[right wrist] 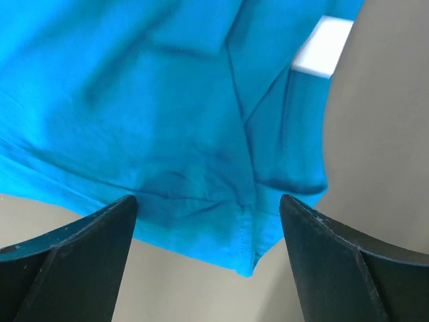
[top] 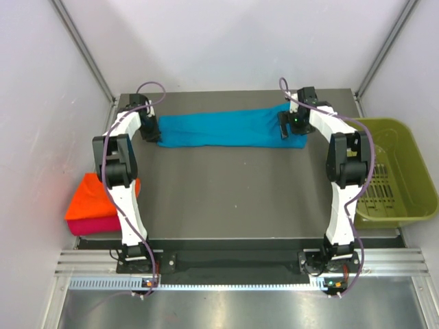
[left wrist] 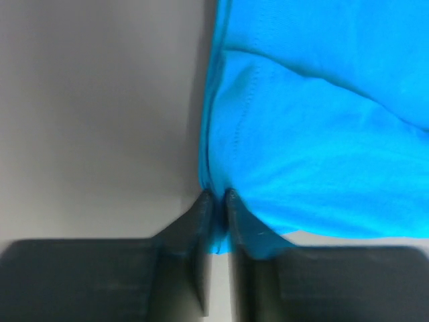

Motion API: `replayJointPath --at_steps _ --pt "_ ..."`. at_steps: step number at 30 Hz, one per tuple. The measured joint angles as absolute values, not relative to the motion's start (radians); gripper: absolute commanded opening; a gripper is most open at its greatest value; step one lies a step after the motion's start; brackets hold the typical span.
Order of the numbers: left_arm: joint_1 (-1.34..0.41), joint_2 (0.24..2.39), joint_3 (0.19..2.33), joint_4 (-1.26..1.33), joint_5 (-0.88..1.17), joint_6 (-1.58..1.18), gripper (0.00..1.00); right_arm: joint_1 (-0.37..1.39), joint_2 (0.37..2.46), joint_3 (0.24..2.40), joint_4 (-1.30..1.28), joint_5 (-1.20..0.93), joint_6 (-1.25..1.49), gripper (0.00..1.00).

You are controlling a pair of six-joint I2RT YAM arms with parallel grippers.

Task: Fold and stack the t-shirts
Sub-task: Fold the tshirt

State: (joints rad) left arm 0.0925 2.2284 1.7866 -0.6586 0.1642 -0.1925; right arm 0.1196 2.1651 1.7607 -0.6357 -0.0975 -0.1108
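A teal-blue t-shirt [top: 230, 128] lies as a long folded strip across the far part of the table. My left gripper [top: 151, 131] is at the strip's left end and is shut on the cloth's edge [left wrist: 220, 201], which is pinched between its fingers. My right gripper [top: 283, 125] hovers at the strip's right end, open, its fingers standing on both sides of a cloth corner [right wrist: 251, 258] without touching it. A small white label [right wrist: 323, 45] shows near that end. An orange t-shirt [top: 96, 197] lies folded on a magenta-pink one [top: 90, 225] at the table's left edge.
An olive-green plastic basket [top: 391, 171] stands off the table's right side. White walls close in the table on the left, far and right sides. The arm bases sit on a rail at the near edge.
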Motion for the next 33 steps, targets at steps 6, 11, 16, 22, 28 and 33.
replayJointPath --at_steps 6,11,16,22,28,33 --pt "0.089 2.228 1.787 -0.659 0.168 -0.187 0.0 0.12 2.165 1.699 -0.645 -0.088 -0.108 0.79" --pt "0.089 2.228 1.787 -0.659 0.171 -0.187 0.0 0.12 2.165 1.693 -0.646 -0.074 -0.108 0.72" --pt "0.089 2.228 1.787 -0.659 0.171 -0.184 0.0 0.117 2.165 1.693 -0.648 -0.072 -0.102 0.73" --pt "0.089 2.228 1.787 -0.659 0.173 -0.184 0.0 0.109 2.151 1.681 -0.654 -0.078 -0.083 0.66" --pt "0.089 2.228 1.787 -0.659 0.176 -0.184 0.0 0.103 2.12 1.636 -0.654 -0.088 -0.083 0.3" --pt "0.089 2.215 1.771 -0.661 0.186 -0.184 0.0 0.091 2.121 1.631 -0.658 -0.088 -0.078 0.22"
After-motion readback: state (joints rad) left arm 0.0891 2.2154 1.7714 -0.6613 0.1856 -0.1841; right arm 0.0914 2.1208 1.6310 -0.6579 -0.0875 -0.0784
